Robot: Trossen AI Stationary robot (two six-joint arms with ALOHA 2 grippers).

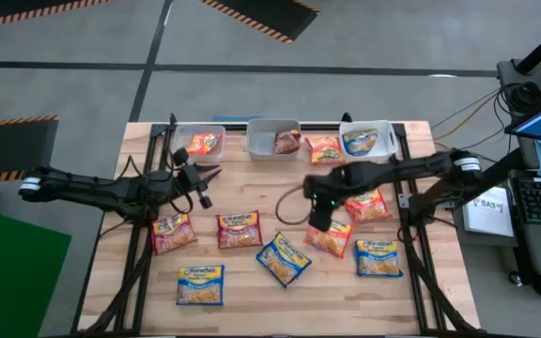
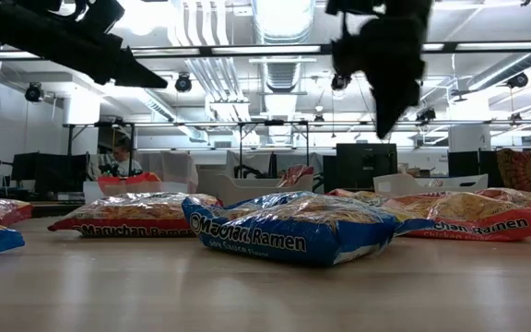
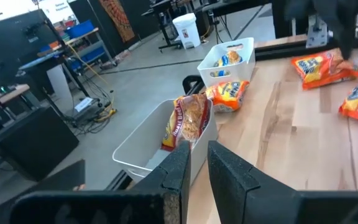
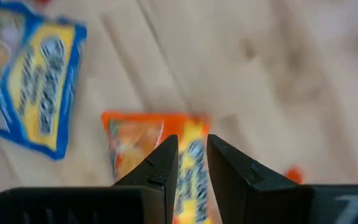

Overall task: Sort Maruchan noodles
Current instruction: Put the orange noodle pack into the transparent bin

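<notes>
With our right gripper (image 1: 319, 222) hanging nearly clenched and empty over the orange noodle packet (image 1: 330, 238) at five o'clock of the worktop (image 1: 252, 282), we risk jabbing the crinkly wrapper instead of straddling it, while our left gripper (image 1: 202, 176) waits narrowed and empty.

1. Three bins line the table's (image 1: 252, 291) far edge: left bin (image 1: 201, 141), middle bin (image 1: 272, 139), right bin (image 1: 368, 139); each holds a packet.
2. One packet (image 1: 324, 149) lies between the middle and right bins.
3. Seven packets (image 1: 283, 258) are spread across the table's middle and near side.
4. Right gripper (image 1: 318, 222) hangs above a packet (image 4: 188, 165).
</notes>
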